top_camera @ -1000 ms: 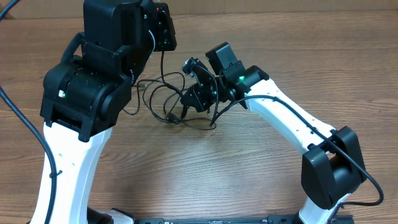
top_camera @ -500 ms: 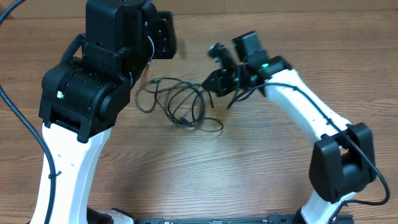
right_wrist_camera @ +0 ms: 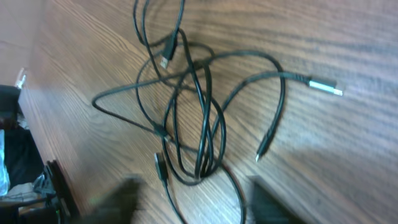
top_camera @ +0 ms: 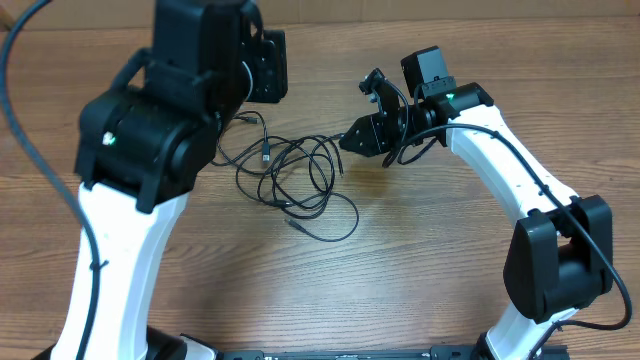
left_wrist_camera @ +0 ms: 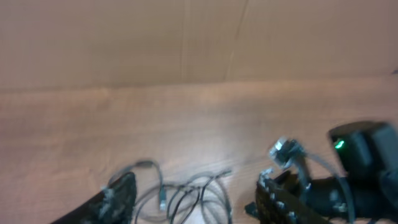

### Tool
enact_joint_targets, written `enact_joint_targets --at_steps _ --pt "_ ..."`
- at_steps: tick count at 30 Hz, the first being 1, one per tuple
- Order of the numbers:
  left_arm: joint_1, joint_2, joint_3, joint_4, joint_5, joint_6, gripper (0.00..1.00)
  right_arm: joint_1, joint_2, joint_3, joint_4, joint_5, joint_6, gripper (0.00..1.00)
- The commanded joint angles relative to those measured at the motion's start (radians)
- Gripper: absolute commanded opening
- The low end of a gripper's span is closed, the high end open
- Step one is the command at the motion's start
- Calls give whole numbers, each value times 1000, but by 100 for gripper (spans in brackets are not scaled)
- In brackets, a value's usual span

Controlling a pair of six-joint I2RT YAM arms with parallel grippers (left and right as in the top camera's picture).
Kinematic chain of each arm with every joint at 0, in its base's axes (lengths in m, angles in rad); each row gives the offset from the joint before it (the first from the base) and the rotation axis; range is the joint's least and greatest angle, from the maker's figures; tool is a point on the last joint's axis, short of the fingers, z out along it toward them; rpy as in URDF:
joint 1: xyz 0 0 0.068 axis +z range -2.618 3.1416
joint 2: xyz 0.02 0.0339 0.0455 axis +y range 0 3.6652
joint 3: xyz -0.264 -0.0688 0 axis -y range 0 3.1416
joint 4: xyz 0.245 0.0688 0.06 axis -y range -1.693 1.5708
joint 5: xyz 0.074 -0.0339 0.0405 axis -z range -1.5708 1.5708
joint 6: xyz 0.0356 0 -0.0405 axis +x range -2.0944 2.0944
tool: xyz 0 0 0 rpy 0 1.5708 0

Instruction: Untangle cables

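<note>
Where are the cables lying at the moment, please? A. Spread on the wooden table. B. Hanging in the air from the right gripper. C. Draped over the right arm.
A: the cables lie looped on the table, the right gripper beside them, holding none.

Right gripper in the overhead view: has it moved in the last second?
Yes. The right gripper has swung rightward across the table, off the cables it was over, and now sits beside them.
</note>
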Motion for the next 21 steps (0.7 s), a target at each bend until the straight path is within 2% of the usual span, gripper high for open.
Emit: enact_joint_targets --at_steps 1,2,12,21 --pt "3 38 13 -34 16 14 53 2 -19 -1 -15 48 -14 91" --pt "3 43 12 -49 29 23 53 2 -19 -1 -21 54 -11 94" --pt "3 43 -126 -130 42 47 48 36 -19 -2 -33 66 -11 95" --pt "-29 -19 -364 -100 8 21 34 69 -19 -2 -29 66 -7 96"
